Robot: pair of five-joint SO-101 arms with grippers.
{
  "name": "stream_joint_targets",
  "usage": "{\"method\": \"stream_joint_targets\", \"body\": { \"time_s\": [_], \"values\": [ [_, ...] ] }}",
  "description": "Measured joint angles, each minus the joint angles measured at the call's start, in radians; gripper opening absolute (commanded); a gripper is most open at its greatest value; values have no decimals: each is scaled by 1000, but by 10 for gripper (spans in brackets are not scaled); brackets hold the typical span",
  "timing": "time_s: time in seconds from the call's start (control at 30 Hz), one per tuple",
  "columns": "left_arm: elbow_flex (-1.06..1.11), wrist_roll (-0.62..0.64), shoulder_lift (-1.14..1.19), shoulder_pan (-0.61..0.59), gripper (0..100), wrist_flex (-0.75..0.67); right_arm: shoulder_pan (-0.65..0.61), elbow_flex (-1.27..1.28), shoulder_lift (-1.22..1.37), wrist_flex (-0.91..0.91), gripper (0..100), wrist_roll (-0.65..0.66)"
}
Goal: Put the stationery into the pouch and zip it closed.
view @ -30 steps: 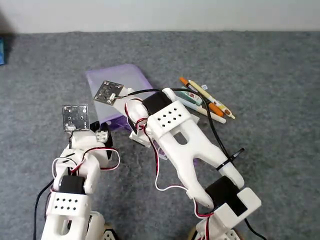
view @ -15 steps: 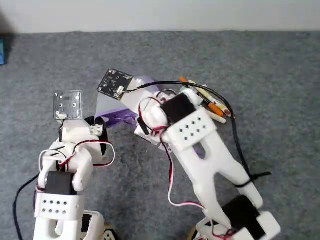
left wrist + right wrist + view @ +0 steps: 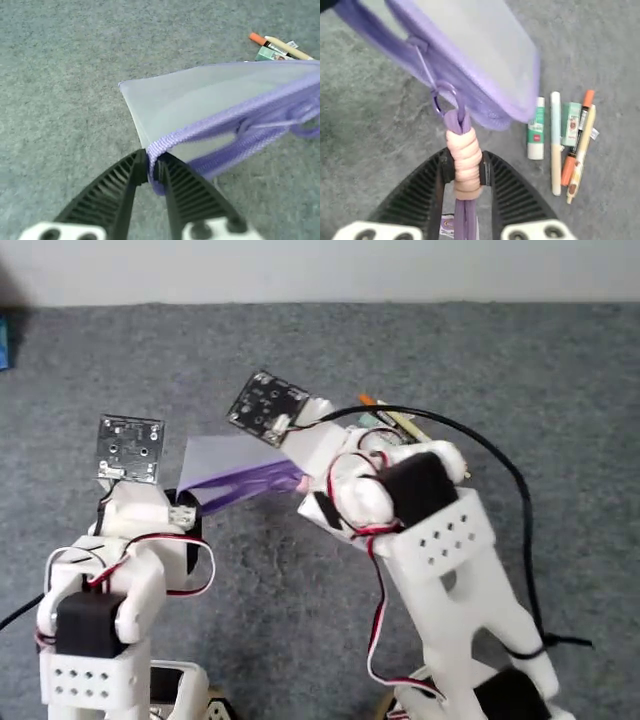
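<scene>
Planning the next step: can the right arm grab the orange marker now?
No: the right gripper is shut on the pink wrapped zipper pull of the translucent purple pouch. The orange marker lies uncovered.

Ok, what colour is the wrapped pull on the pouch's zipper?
The pull is pale pink; the right wrist view shows it best.

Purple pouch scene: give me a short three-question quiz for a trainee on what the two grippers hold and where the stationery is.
1. True or false: the left gripper is shut on an end of the translucent purple zip pouch.
2. What does the right gripper clamp? A the pink wrapped zipper pull; B an orange marker; C nothing.
3. Fill in: the loose pens lie ___ the pouch, on the grey carpet.
Key: 1 true; 2 A; 3 outside.
</scene>
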Motion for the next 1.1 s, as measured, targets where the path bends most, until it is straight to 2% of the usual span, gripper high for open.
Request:
{"method": "stream_joint_targets", "body": {
  "time_s": [0.3, 0.73, 0.97, 1.1],
  "values": [
    [-11, -43, 0, -109, 9, 8, 89, 0, -43, 44, 9, 40],
    [-11, -48, 0, -89, 17, 8, 112, -44, -44, 52, 9, 43],
    [40, -48, -6, -29, 148, -41, 115, -58, -44, 54, 9, 43],
    [127, -48, 0, -29, 148, -109, 117, -58, -44, 54, 9, 43]
  ]
}}
